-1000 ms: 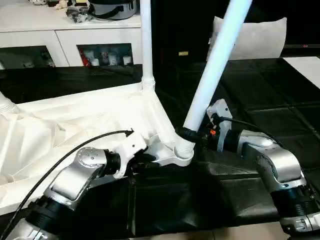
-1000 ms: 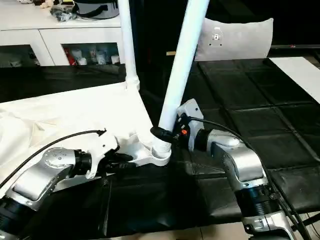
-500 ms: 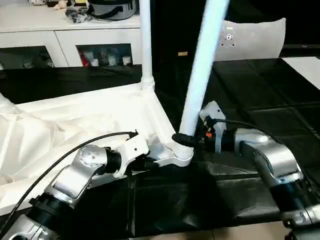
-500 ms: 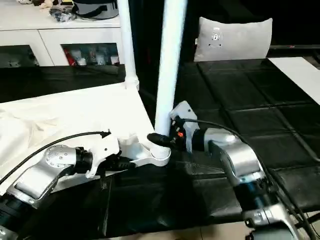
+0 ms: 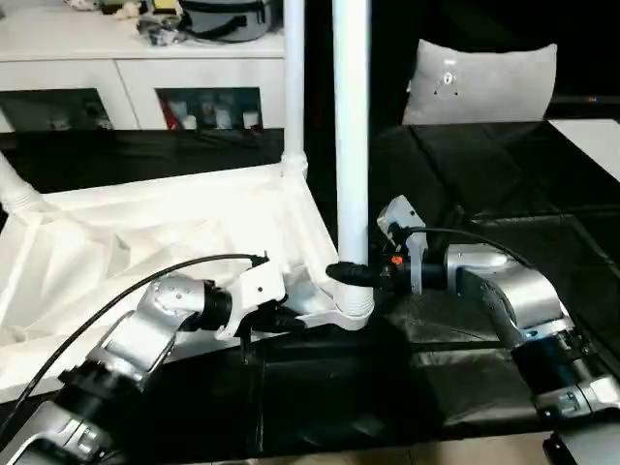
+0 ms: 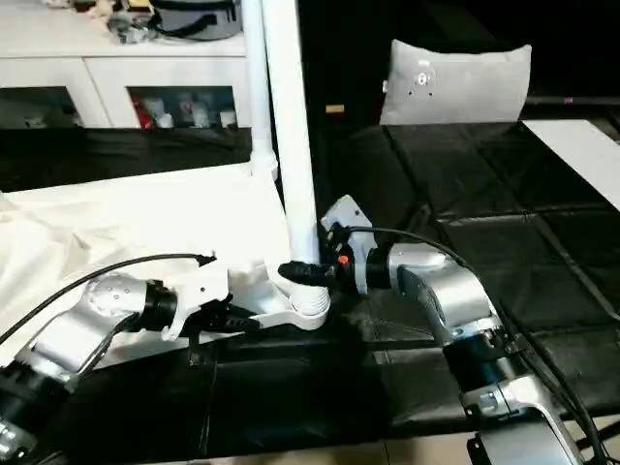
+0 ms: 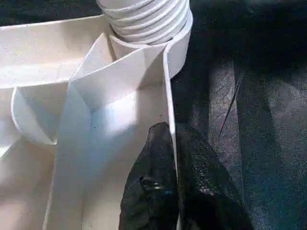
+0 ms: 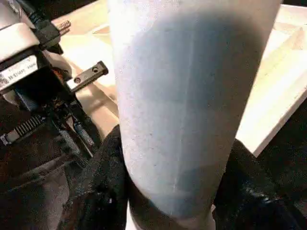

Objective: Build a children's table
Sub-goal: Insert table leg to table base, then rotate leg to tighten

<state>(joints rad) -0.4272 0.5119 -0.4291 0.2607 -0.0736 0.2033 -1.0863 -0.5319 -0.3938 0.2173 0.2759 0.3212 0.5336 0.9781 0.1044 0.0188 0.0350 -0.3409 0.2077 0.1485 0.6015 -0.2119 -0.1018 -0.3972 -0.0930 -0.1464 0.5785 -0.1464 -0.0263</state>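
The near leg point(image 5: 351, 145) now stands upright in its corner socket point(image 5: 351, 308); a second ago it leaned toward two o'clock, and half a second ago it leaned less. The head camera has also shifted a little between pictures.

The right gripper point(image 5: 347, 275) has its two black fingers point(image 8: 103, 187) closed around the base of this leg, one on each side of the tube, just above the threaded collar where the leg enters the socket. In the right wrist view the white tube sits between the pads, touching both.

The left gripper point(image 5: 289, 320) pinches the thin outer rim of the tabletop point(image 5: 116, 242), close to the same corner. In the left wrist view its fingers point(image 7: 153, 191) press together with the wall between them, one inside the rim and one outside, and the ribbed screw end of the leg sits in the socket just beyond.

The tabletop is white plastic, lying upside down on a black quilted surface point(image 5: 504, 184), its ribbed underside facing up. It fills the nine o'clock side of the head view. A second leg point(image 5: 294, 77) stands upright in the far corner socket at about twelve o'clock. A third leg point(image 5: 15, 189) rises at the ten o'clock edge.

A grey cushion point(image 5: 480, 82) stands at one o'clock. A white cabinet point(image 5: 126, 68) runs along eleven o'clock.
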